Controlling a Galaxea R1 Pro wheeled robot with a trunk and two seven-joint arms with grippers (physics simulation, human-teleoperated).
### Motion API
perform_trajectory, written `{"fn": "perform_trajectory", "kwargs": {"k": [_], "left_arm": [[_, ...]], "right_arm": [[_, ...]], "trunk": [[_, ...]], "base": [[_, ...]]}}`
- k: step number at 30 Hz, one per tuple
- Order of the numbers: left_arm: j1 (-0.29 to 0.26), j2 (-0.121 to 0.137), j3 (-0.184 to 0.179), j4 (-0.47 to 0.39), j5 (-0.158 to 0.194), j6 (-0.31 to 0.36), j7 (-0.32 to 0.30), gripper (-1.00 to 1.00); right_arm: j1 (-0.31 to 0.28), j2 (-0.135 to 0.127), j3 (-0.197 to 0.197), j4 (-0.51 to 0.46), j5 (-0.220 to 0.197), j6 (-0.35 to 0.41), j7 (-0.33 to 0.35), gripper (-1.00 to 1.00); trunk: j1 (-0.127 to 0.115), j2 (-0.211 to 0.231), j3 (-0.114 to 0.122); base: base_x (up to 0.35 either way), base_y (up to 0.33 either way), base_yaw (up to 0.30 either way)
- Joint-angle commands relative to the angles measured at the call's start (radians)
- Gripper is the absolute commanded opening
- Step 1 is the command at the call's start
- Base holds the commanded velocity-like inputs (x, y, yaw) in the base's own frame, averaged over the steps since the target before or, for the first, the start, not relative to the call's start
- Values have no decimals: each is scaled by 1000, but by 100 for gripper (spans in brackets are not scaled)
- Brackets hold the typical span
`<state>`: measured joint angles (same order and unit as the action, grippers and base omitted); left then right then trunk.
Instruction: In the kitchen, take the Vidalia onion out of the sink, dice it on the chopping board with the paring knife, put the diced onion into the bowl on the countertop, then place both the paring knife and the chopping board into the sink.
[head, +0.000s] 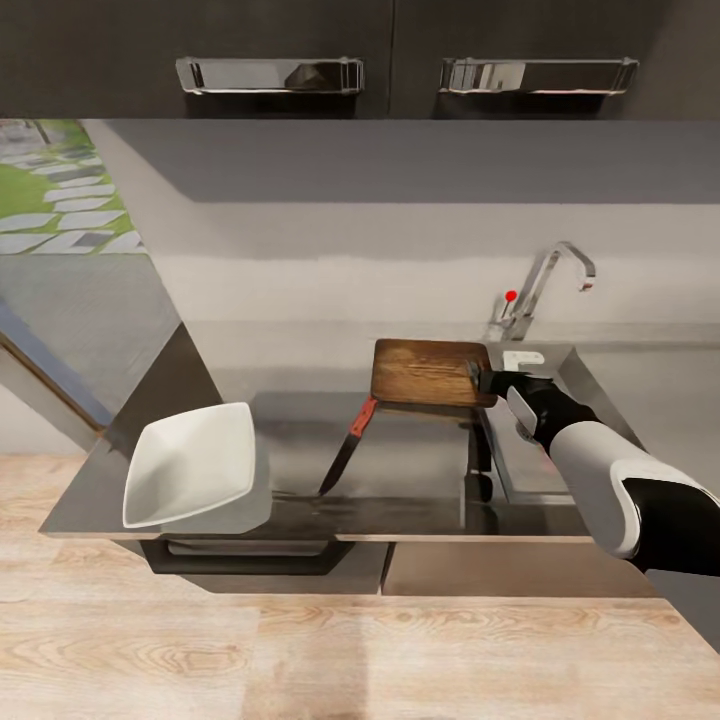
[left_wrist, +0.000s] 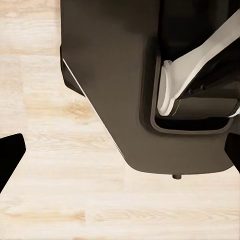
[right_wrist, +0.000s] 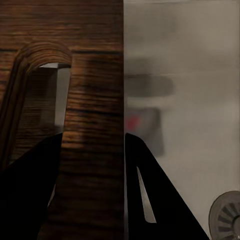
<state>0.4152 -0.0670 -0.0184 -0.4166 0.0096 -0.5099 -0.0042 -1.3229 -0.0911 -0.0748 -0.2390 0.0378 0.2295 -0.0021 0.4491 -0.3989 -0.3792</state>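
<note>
Gripping the chopping board (head: 430, 372) at its right short edge, the right gripper (head: 484, 378) has its fingers (right_wrist: 30, 195) clamped either side of the wood beside the handle slot. Board is lifted, at the sink's (head: 585, 385) left edge. Paring knife (head: 346, 446) lies on the countertop (head: 420, 505); bowl (head: 192, 463) tilted at left. Left gripper's state: open and empty. No legible writing.

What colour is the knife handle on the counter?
The knife handle looks reddish-orange above a dark blade; head view shows it best.
</note>
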Motion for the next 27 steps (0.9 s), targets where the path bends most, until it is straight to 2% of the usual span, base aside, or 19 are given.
{"fn": "perform_trajectory", "kwargs": {"k": [1, 12, 27], "left_arm": [[1, 0, -1, -1, 1, -1, 0, 100], [1, 0, -1, -1, 1, -1, 0, 100], [1, 1, -1, -2, 1, -1, 0, 100]], "right_arm": [[1, 1, 23, 0, 24, 6, -26, -100], [1, -1, 23, -1, 24, 6, -24, -100], [1, -1, 23, -2, 23, 7, -24, -100]], "trunk": [[1, -1, -2], [1, -1, -1], [1, -1, 21]], "base": [[1, 0, 0], [0, 0, -1], [7, 3, -87]]}}
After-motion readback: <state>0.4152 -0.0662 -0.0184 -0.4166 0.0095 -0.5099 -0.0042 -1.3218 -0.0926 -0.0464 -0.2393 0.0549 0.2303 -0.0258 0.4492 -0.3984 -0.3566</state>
